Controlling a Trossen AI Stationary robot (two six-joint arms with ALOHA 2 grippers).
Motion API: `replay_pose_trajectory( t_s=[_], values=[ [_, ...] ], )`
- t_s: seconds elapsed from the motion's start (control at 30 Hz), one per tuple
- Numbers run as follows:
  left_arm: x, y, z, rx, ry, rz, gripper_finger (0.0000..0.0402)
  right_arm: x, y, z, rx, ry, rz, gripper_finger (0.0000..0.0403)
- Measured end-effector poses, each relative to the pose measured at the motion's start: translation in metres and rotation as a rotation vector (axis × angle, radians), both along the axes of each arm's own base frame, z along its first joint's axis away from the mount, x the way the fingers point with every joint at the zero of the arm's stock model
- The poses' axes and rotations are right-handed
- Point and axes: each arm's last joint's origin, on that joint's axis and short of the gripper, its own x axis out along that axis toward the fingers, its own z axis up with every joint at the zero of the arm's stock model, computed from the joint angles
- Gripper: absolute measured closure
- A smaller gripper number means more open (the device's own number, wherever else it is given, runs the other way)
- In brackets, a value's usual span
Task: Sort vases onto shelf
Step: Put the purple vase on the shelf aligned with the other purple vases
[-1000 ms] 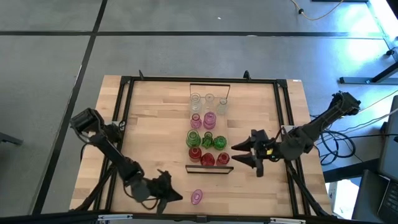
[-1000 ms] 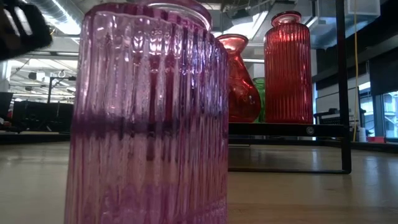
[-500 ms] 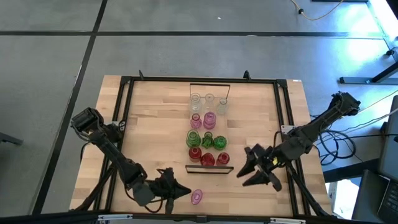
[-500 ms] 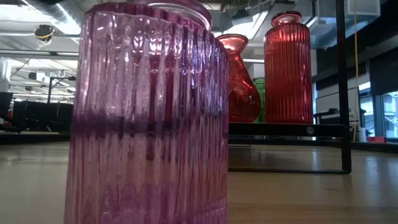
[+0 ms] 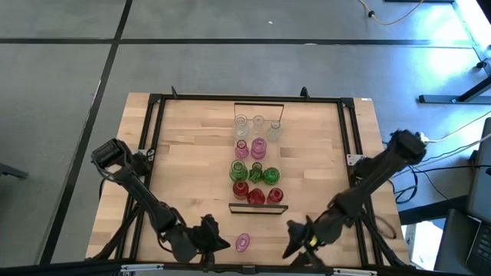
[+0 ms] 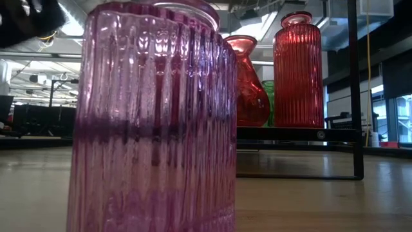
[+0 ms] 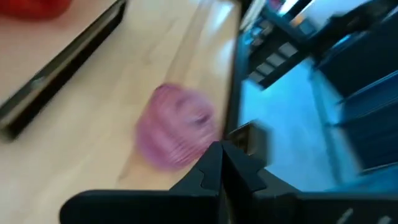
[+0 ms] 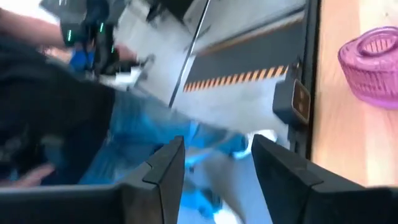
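Two arms low at the near edge, one pink vase between them.

High view: a lone pink vase (image 5: 242, 243) stands on the table (image 5: 192, 169) near its near edge, left gripper (image 5: 213, 239) just left, right gripper (image 5: 295, 241) farther right. The other vases (image 5: 255, 172) fill the shelf (image 5: 258, 207). Low view: the pink vase (image 6: 151, 122) is close, red vases (image 6: 298, 71) behind. Left wrist view: fingers (image 7: 214, 171) closed, empty. Right wrist view: fingers (image 8: 168, 165) apart, empty.
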Motion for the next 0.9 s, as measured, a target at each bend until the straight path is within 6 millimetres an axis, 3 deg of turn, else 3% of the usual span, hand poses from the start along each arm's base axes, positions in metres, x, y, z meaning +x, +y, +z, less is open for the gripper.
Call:
replay_pose_trajectory(
  t_s=[0.2, 0.3, 0.43, 0.63, 0.9],
  values=[
    [-0.002, 0.010, -0.025, 0.137, 0.131, 0.052, 0.0401, 0.023, 0.014, -0.035, 0.083, -0.024, -0.286, 0.0231],
    [0.002, 0.013, -0.036, 0.121, 0.202, 0.030, 0.0401, 0.029, 0.015, -0.045, 0.142, -0.015, -0.422, 0.0231],
    [0.007, 0.008, -0.048, 0.049, 0.259, -0.075, 0.0401, 0.030, 0.019, -0.040, 0.191, -0.036, -0.542, 0.0231],
    [0.011, 0.000, -0.058, 0.051, 0.179, -0.042, 0.0401, 0.026, 0.032, -0.034, 0.050, -0.002, -0.602, 0.0231],
    [0.047, 0.010, -0.066, -0.108, 0.013, 0.053, 0.0402, 0.008, 0.048, -0.041, -0.045, 0.080, -0.629, 0.0231]
  ],
)
